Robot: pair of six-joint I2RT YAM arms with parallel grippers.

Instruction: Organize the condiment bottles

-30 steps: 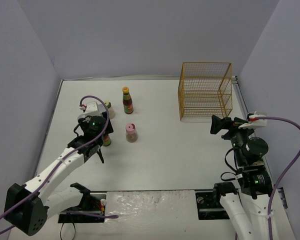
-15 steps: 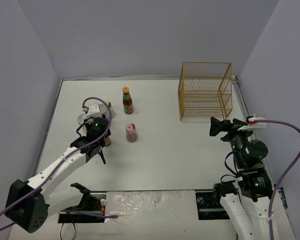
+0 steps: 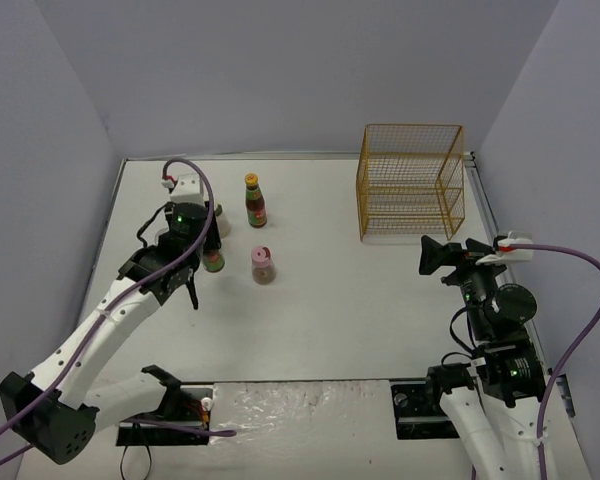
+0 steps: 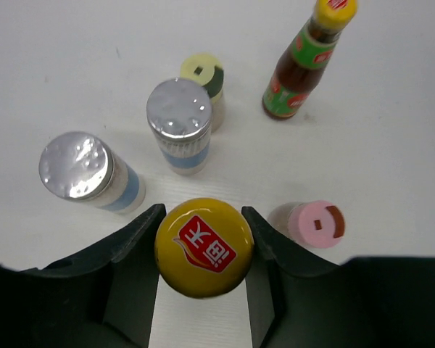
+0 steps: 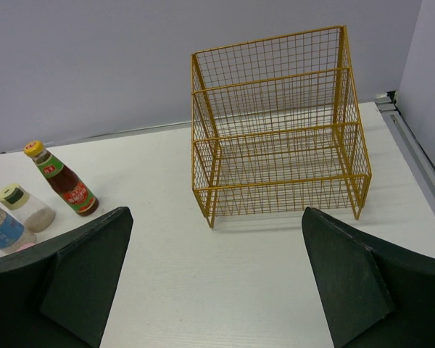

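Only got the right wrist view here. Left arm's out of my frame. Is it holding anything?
Observer: Yes. The left gripper is shut on a dark bottle with a yellow cap. The left wrist view looks straight down on the cap, with a finger on each side.
Operator: Where's the pink-capped one?
Observer: The small pink-capped bottle stands upright on the white table. In the top view it is to the right of the held bottle and apart from it.

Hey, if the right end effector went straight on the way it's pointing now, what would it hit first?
Probably the yellow wire basket, around its lower front corner, which sits centred ahead of the open right end effector. If the approach slants down, the table comes first; depth is unclear.
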